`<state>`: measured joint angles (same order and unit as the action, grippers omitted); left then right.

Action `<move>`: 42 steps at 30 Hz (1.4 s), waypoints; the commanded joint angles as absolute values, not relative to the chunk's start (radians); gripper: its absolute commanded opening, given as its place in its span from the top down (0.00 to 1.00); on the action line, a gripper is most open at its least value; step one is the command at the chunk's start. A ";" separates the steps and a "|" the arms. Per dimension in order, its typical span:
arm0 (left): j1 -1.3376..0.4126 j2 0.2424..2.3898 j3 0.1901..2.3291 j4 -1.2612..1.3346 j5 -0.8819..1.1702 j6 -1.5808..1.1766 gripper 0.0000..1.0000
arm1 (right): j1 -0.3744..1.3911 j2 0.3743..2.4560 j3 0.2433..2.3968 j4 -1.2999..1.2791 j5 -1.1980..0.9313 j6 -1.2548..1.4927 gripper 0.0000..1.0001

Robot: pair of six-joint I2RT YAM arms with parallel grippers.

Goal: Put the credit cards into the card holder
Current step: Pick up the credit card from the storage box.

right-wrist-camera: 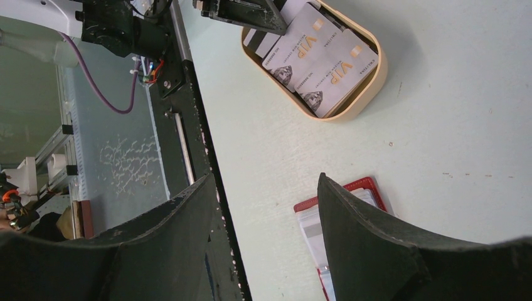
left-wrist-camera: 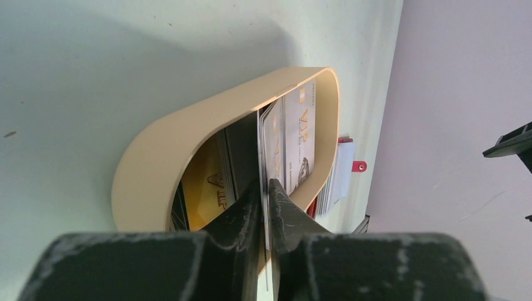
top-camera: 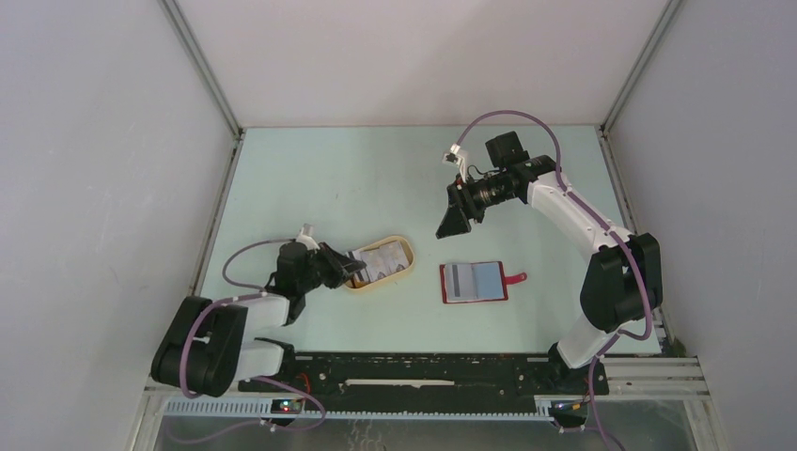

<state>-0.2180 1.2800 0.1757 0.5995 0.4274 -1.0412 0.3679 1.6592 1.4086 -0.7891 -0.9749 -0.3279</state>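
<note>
Pale green table (top-camera: 376, 178), enclosed by plain white walls; both arm bases sit at the near edge.

Left gripper (left-wrist-camera: 266, 188): jaws pinched narrow on a silver card (left-wrist-camera: 271, 144), which stands on edge between the fingers at the near-left end of the tray (left-wrist-camera: 188, 125). The card's lower edge is hidden by the fingers, so whether it touches the tray floor cannot be told.

Tray: beige, oval, low-walled, resting flat on the table just ahead of the left arm. Contents: several cards (top-camera: 385, 260), silvery-grey, printed "VIP" with small gold squares, lying overlapped face up. A gold card (left-wrist-camera: 201, 194) lies under them at the gripper end, partly covered. One card shows a dark stripe.

Holder (top-camera: 475, 282): red, lying open and flat on the table to the right of the tray, apart from it. Inner face is grey-blue; its left half shows a grey striped panel, and whether that is a card cannot be told. The tab (top-camera: 516, 277) sticks out from its right edge.

Right gripper (top-camera: 454, 223): jaws spread wide, gripping nothing, raised over the table beyond the holder and pointing down toward it.
</note>
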 commanded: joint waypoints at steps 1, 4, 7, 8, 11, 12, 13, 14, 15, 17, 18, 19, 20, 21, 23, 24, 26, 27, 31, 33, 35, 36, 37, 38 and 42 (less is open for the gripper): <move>-0.208 1.209 0.162 0.508 0.388 -0.979 0.88 | 0.370 1.663 1.414 -0.788 -0.992 -0.340 0.30; -0.206 1.191 0.163 0.480 0.381 -0.967 0.94 | 0.370 1.663 1.414 -0.787 -0.992 -0.341 0.30; -0.202 1.181 0.161 0.471 0.383 -0.961 0.97 | 0.371 1.661 1.414 -0.787 -0.992 -0.340 0.30; -0.201 1.175 0.161 0.466 0.384 -0.959 0.98 | 0.371 1.661 1.414 -0.788 -0.991 -0.340 0.30; -0.199 1.125 0.163 0.415 0.379 -0.939 0.98 | 0.371 1.660 1.414 -0.788 -0.991 -0.341 0.30; -0.200 1.099 0.165 0.395 0.379 -0.928 0.98 | 0.370 1.660 1.414 -0.788 -0.991 -0.341 0.30; -0.199 1.069 0.168 0.368 0.377 -0.915 0.98 | 0.371 1.658 1.414 -0.790 -0.992 -0.341 0.30; -0.200 1.036 0.174 0.327 0.372 -0.901 0.98 | 0.371 1.658 1.414 -0.790 -0.992 -0.343 0.30; -0.199 0.994 0.180 0.281 0.359 -0.881 0.98 | 0.371 1.657 1.414 -0.791 -0.992 -0.344 0.30; -0.201 0.904 0.201 0.163 0.323 -0.838 0.99 | 0.371 1.654 1.414 -0.792 -0.994 -0.348 0.30; -0.200 0.859 0.211 0.109 0.306 -0.817 0.99 | 0.372 1.654 1.414 -0.794 -0.994 -0.351 0.30; -0.200 0.817 0.223 0.055 0.294 -0.798 0.99 | 0.371 1.651 1.414 -0.795 -0.994 -0.353 0.30; -0.200 0.775 0.234 0.016 0.282 -0.778 1.00 | 0.372 1.649 1.414 -0.797 -0.995 -0.357 0.30; -0.199 0.741 0.244 -0.042 0.274 -0.763 1.00 | 0.371 1.648 1.414 -0.799 -0.996 -0.362 0.30; -0.200 0.680 0.262 -0.116 0.258 -0.727 1.00 | 0.371 1.645 1.414 -0.805 -1.002 -0.374 0.31; -0.199 0.657 0.269 -0.143 0.252 -0.715 1.00 | 0.374 1.642 1.414 -0.807 -1.005 -0.379 0.31; -0.199 0.616 0.263 -0.133 0.283 -0.710 1.00 | 0.374 1.634 1.413 -0.813 -1.007 -0.392 0.31; -0.200 0.597 0.257 -0.118 0.304 -0.710 1.00 | 0.374 1.626 1.412 -0.817 -1.009 -0.404 0.32; -0.202 0.527 0.249 -0.071 0.364 -0.708 1.00 | 0.374 1.579 1.396 -0.816 -1.009 -0.440 0.32; -0.206 0.498 0.243 -0.039 0.393 -0.710 1.00 | 0.374 1.546 1.384 -0.816 -1.007 -0.464 0.32; -0.219 0.475 0.240 -0.005 0.411 -0.710 1.00 | 0.370 1.511 1.374 -0.821 -1.015 -0.487 0.32; -0.229 0.470 0.240 0.029 0.416 -0.710 1.00 | 0.370 1.494 1.367 -0.825 -1.021 -0.501 0.32; -0.244 0.467 0.241 0.052 0.417 -0.710 1.00 | 0.367 1.474 1.357 -0.829 -1.028 -0.513 0.31; -0.262 0.465 0.241 0.074 0.414 -0.709 1.00 | 0.366 1.456 1.349 -0.832 -1.033 -0.526 0.31; -0.372 0.486 0.257 0.160 0.368 -0.679 1.00 | 0.365 1.367 1.310 -0.847 -1.051 -0.571 0.30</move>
